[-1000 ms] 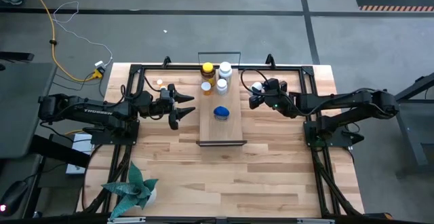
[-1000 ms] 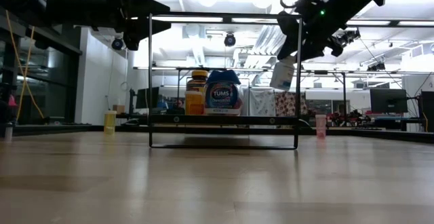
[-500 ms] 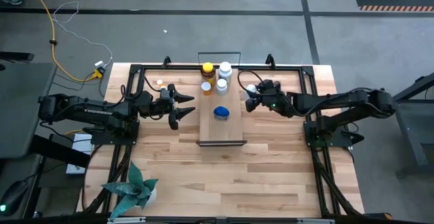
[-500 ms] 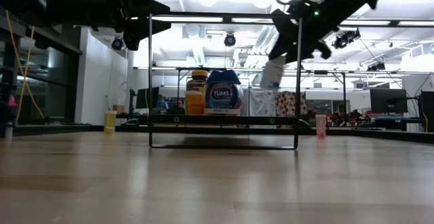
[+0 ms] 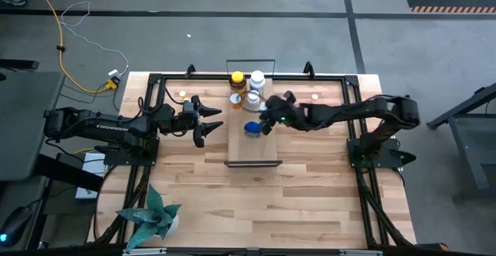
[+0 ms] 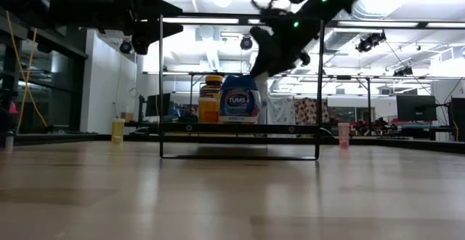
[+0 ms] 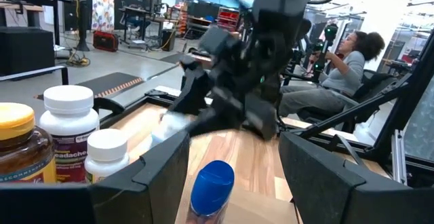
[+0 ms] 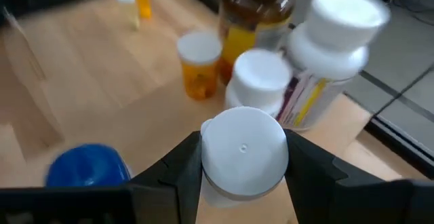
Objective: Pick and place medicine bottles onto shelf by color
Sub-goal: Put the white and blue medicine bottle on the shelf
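The shelf [image 5: 253, 151] lies mid-table and bears an amber bottle with a yellow cap [image 5: 237, 78], two white bottles [image 5: 257, 79], a small orange bottle with a white cap [image 5: 235, 98] and a blue-capped bottle [image 5: 253, 128]. My right gripper [image 5: 266, 122] hovers over the shelf's right half, shut on a white bottle [image 8: 244, 153], beside the blue-capped bottle [image 8: 88, 166]. My left gripper [image 5: 208, 121] waits open and level, left of the shelf, with nothing between its fingers [image 7: 163, 166]. My right gripper pinches the white bottle between its two fingers [image 8: 183, 166], one on each side just below the white cap [image 8: 244, 142]. The fingers slant down from the table's right side. The bottle is lifted clear above the shelf board, its cap turned toward the wrist.
A black frame [image 6: 161, 87] rises at the shelf's ends. Small bottles stand on the table at far left [image 5: 183, 94] and far right [image 5: 315, 96]. A potted plant [image 5: 151, 217] sits at the near left. A person [image 7: 339, 61] sits beyond the table.
My right gripper has carried the white bottle toward the table's left edge, from beside the shelf's right edge to above the shelf board, rolling its wrist as it went. It stayed shut on the bottle, which stays clear of the board.
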